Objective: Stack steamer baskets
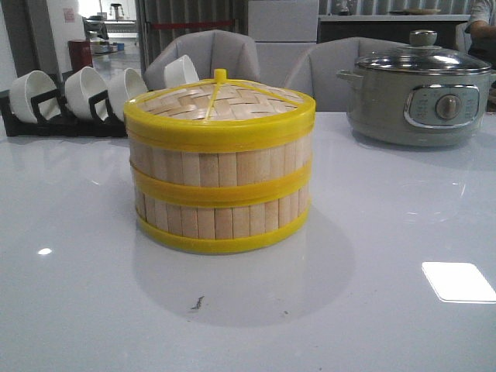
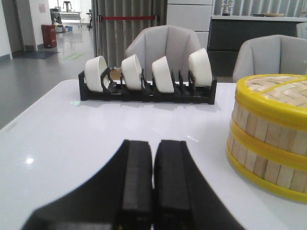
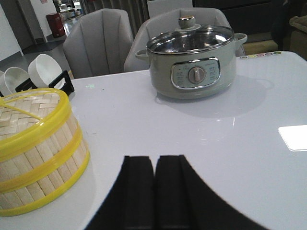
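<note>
On the white desk [image 1: 93, 310] we see the steamer baskets [image 1: 220, 194] already stacked two high at the centre, the woven lid [image 1: 221, 101] seated on top. We judge the risk is small: a careless sweep of either arm could shove the stack or tip the lid. Only the front view shows the whole stack; the wrist views alone show the left claw [image 2: 153, 182] and right claw [image 3: 153, 191], both pressed together, empty, clear of the baskets
</note>
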Robot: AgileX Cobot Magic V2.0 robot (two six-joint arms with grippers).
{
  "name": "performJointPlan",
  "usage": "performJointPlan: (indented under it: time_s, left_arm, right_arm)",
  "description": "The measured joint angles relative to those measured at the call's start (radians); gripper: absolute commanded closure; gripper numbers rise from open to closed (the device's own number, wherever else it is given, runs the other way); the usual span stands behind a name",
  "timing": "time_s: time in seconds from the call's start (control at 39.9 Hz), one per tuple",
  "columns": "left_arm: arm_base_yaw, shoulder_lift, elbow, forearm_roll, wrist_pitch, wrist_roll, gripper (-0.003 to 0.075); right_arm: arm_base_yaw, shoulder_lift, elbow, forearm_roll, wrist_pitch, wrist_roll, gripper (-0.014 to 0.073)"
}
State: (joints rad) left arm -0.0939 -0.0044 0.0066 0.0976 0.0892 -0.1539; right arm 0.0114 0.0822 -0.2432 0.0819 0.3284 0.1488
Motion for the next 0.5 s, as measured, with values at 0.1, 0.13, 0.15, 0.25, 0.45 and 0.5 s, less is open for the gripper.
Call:
performJointPlan:
  time_s: [0.1,0.13,0.15,0.25,0.45,0.5]
  left_arm:
    - [0.000,0.000,0.000,-0.002,0.000,0.016,0.0635]
    - [0.000,0.000,0.000,-0.002,0.000,0.020,0.0635]
    - [0.000,0.000,0.000,-0.002,0.000,0.022,0.0635]
    - [0.000,0.000,0.000,0.000,0.000,0.027,0.0635]
    - [0.000,0.000,0.000,0.001,0.000,0.027,0.0635]
    - [0.000,0.000,0.000,0.001,0.000,0.027,0.0635]
  right_arm:
    - [0.000,0.000,0.000,0.000,0.000,0.000,0.0525]
    - [0.000,0.000,0.000,0.000,0.000,0.000,0.0525]
    - [0.000,0.000,0.000,0.000,0.000,0.000,0.0525]
    - [0.000,0.000,0.000,0.000,0.000,0.000,0.0525]
    - [0.000,0.000,0.000,0.000,0.000,0.000,0.0525]
    - [0.000,0.000,0.000,0.000,0.000,0.000,0.0525]
